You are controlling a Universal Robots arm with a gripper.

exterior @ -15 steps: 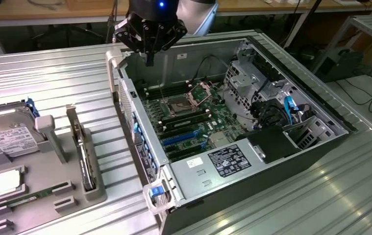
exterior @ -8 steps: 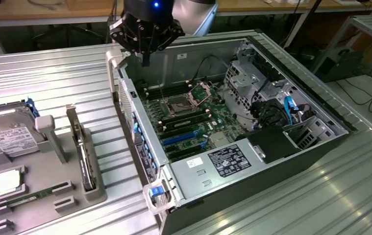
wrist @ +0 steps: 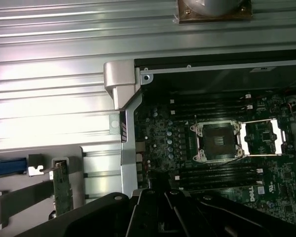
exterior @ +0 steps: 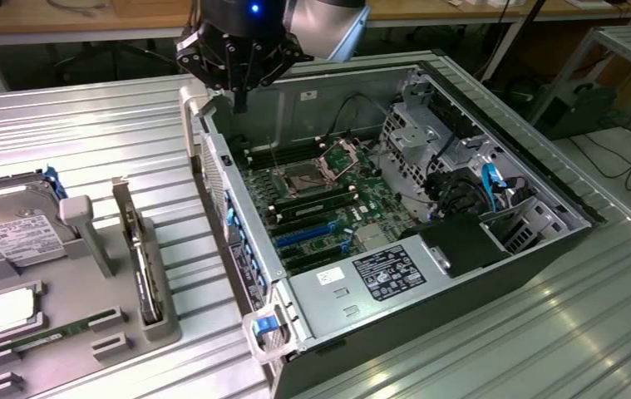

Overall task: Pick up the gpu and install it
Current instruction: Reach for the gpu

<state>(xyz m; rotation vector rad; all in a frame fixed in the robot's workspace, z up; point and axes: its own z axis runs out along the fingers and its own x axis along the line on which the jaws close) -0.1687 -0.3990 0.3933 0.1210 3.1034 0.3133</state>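
Gripper (exterior: 238,90) hangs over the back corner of the open computer case (exterior: 327,100), above the case wall, carrying nothing. The jaws are closed. The gpu (exterior: 143,266) (wrist: 62,190) stands on edge in the grey holder (exterior: 82,309) on the worktop (exterior: 93,125), beside the hard drive (exterior: 10,237), well apart from the gripper.

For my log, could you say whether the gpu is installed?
Not installed: the gpu stands on edge in the grey holder beside the case.
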